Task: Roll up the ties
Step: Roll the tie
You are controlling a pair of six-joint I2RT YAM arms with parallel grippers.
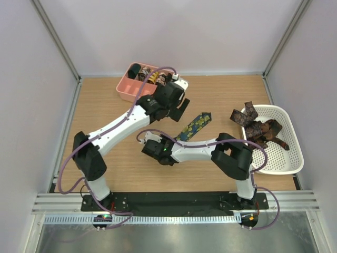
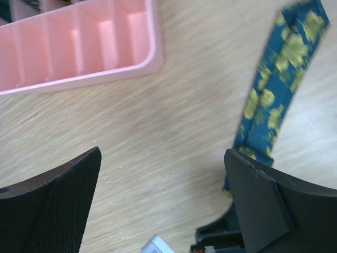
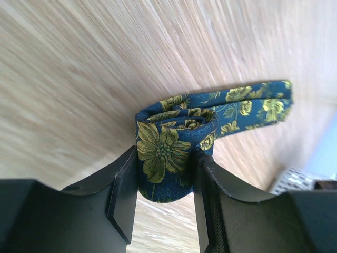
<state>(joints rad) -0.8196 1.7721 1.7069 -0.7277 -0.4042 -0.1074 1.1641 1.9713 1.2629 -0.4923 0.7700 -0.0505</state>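
Step in hand: rolling, coil started. Right gripper (image 3: 165, 164) is clamped on the coiled end of the navy floral tie (image 3: 168, 139); its tail lies flat on the table (image 1: 105, 105). Left gripper (image 2: 163, 155) hovers beside the pink tray (image 2: 79, 47), jaws wide apart and empty. Next move likely calls for winding in the tail without loosening the coil.

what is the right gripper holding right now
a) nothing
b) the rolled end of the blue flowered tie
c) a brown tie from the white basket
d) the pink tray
b: the right gripper is clamped on the coiled end of the blue flowered tie.
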